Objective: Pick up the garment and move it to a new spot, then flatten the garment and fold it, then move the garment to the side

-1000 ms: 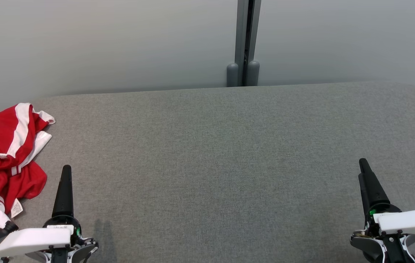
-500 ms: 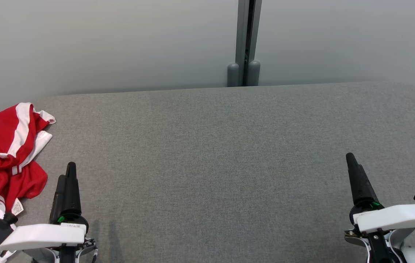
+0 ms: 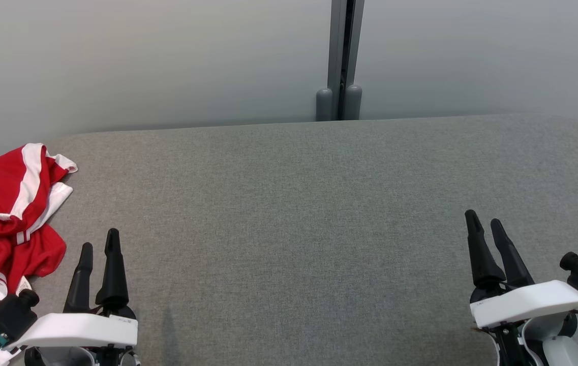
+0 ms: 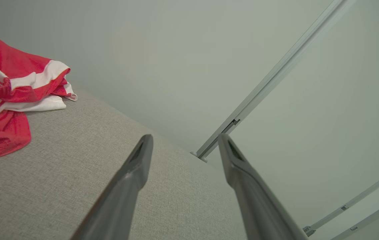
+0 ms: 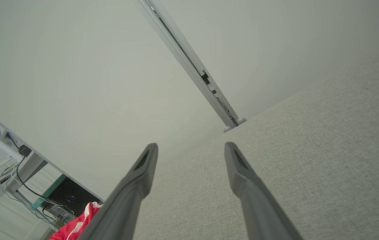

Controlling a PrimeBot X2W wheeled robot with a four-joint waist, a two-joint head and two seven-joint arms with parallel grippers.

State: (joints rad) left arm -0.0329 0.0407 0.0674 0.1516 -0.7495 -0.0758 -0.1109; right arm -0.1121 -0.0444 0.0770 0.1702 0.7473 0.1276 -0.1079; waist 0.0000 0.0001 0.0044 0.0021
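Opening stage of the task, the pick-up not yet begun. The garment lies as a crumpled heap at 9 o'clock in the head view, on the left margin of the grey fabric-covered surface, its near part cut off by the frame edge. The left claw, at 7 o'clock, has its two dark fingers spread and holds nothing. It is near the heap but apart from it. The right claw, at 5 o'clock, is likewise spread and empty, well apart from the cloth. The next move appears to call for the left claw to travel toward 10 o'clock, settle over a raised fold and close on it. The broad bare middle of the surface, toward 12 o'clock, offers a likely new spot. The garment is red with broad white bands and white panels, probably a sports jersey. It is bunched into several soft ridges, with one white-edged hem or cuff turned out at its far corner and a small printed label showing at its near edge. Neither neckline nor sleeves can be told apart in this state.
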